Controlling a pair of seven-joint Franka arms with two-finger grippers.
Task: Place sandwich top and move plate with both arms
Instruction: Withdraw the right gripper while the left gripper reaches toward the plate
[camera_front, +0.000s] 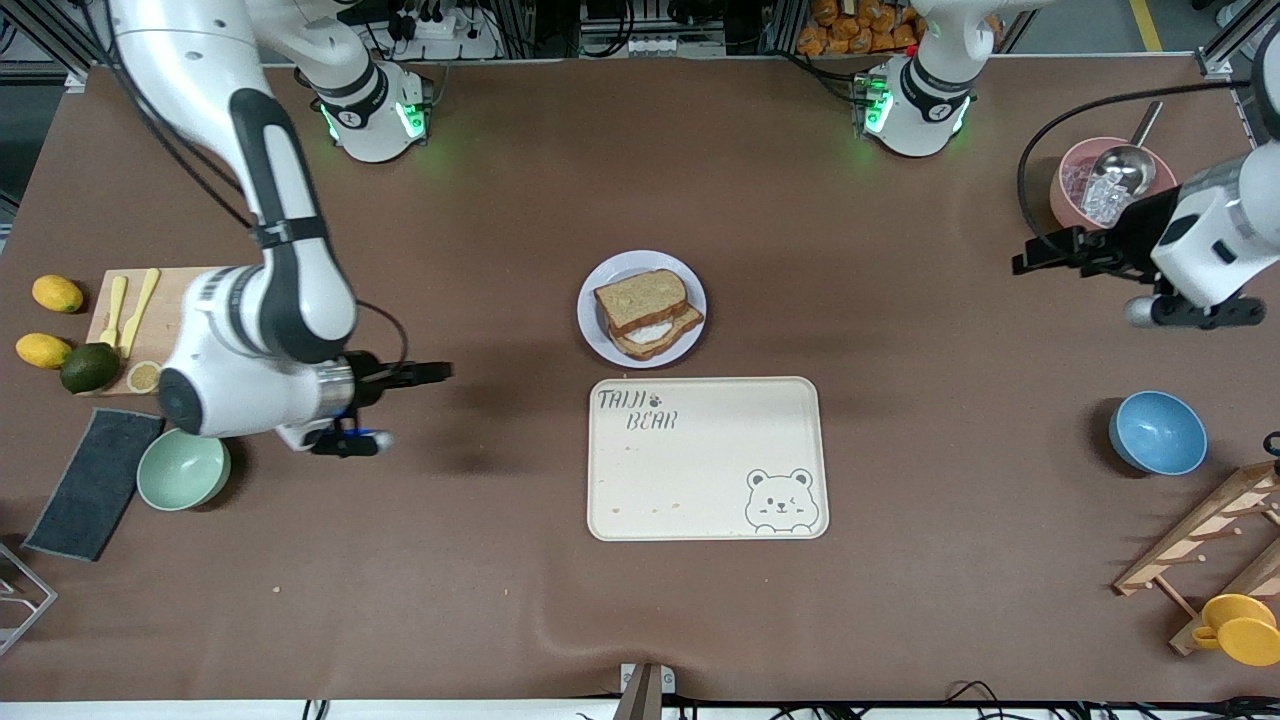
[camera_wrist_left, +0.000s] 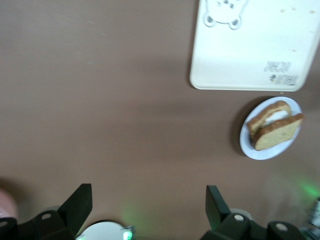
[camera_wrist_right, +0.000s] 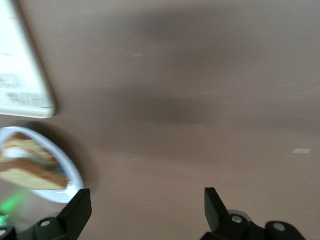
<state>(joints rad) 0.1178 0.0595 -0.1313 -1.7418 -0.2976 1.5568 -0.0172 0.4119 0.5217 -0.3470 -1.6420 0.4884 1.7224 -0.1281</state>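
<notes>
The sandwich top (camera_front: 640, 298) (camera_wrist_left: 277, 134) (camera_wrist_right: 30, 177), a plain brown slice, lies on the egg-bearing slice on the round pale plate (camera_front: 595, 335) (camera_wrist_left: 248, 145) (camera_wrist_right: 70, 175) at the table's middle. It sits slightly askew, so the lower slice peeks out on the side nearer the front camera. My right gripper (camera_front: 440, 372) (camera_wrist_right: 147, 192) hovers open and empty over bare table, off toward the right arm's end from the plate. My left gripper (camera_front: 1022, 263) (camera_wrist_left: 148, 192) hangs open and empty over the table near the left arm's end.
A cream bear-printed tray (camera_front: 700, 500) lies just nearer the front camera than the plate. A pink bowl (camera_front: 1075, 170) with ice and a scoop, and a blue bowl (camera_front: 1157, 432), are at the left arm's end. A green bowl (camera_front: 183, 468), cutting board (camera_front: 180, 300) and dark cloth (camera_front: 95, 485) are at the right arm's end.
</notes>
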